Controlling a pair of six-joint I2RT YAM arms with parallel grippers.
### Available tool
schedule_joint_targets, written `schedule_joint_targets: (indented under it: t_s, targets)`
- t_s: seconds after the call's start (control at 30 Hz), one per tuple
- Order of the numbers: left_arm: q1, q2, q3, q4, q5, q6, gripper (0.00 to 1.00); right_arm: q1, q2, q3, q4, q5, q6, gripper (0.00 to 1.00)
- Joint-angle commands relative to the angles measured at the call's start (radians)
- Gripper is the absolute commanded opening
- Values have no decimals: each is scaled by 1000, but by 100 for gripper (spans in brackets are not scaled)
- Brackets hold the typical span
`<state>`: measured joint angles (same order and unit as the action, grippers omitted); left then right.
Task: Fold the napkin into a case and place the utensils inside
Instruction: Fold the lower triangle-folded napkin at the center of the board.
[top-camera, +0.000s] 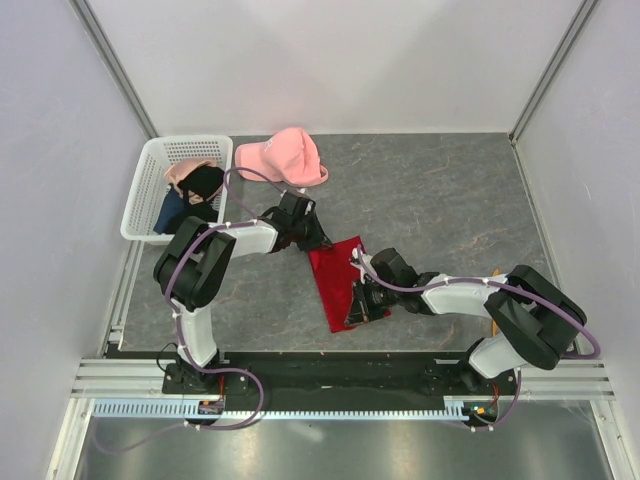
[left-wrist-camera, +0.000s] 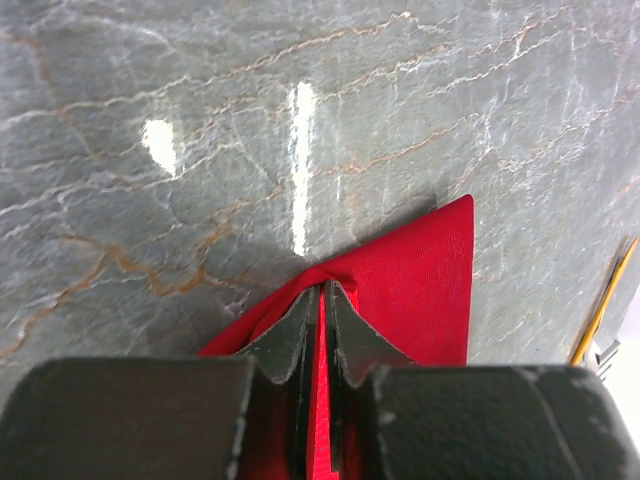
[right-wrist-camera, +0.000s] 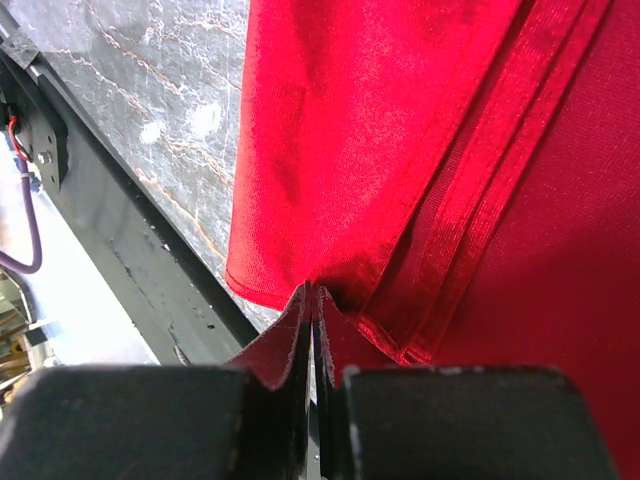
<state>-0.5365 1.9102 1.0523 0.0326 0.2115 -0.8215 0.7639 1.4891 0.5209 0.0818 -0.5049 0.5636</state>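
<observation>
The red napkin (top-camera: 335, 280) lies on the grey marbled table (top-camera: 450, 190), roughly in the middle and a little towards the arms, with a long edge running from the far side back to the near edge. It is not flat: from the right wrist you can see layers lying over one another, with a hemmed edge running along the fold. The left gripper (left-wrist-camera: 322, 290) is at the napkin's far corner, its fingers (left-wrist-camera: 290, 335) pressed almost together with a thin ridge of red cloth pinched between them, so the corner is gathered up into a small peak. The right gripper (right-wrist-camera: 313, 292) is at the near edge of the cloth, by its left corner, jaws likewise drawn nearly closed and nipping an edge of the napkin close to the table's front rail. A thin orange utensil (left-wrist-camera: 604, 302) lies on the table off to the right, apart from the cloth. Farther back, a pink cap (top-camera: 285, 158) sits on the table, and just left of it stands a white basket (top-camera: 140, 200) holding dark garments (top-camera: 200, 190).
</observation>
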Motion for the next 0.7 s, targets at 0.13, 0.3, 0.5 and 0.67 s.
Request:
schedule_joint_targets:
  t_s: [0.13, 0.3, 0.5, 0.67]
  targets:
    - [9, 23, 21, 21, -15, 39, 10, 2, -41, 85, -149, 152, -94, 6]
    - [9, 20, 21, 18, 3, 48, 10, -57, -81, 159, -226, 169, -122, 6]
    - [7, 13, 41, 3, -1, 56, 10, -77, -69, 153, -244, 134, -111, 27]
    - [7, 23, 49, -5, 2, 58, 10, -55, -72, 131, -240, 152, -100, 42]
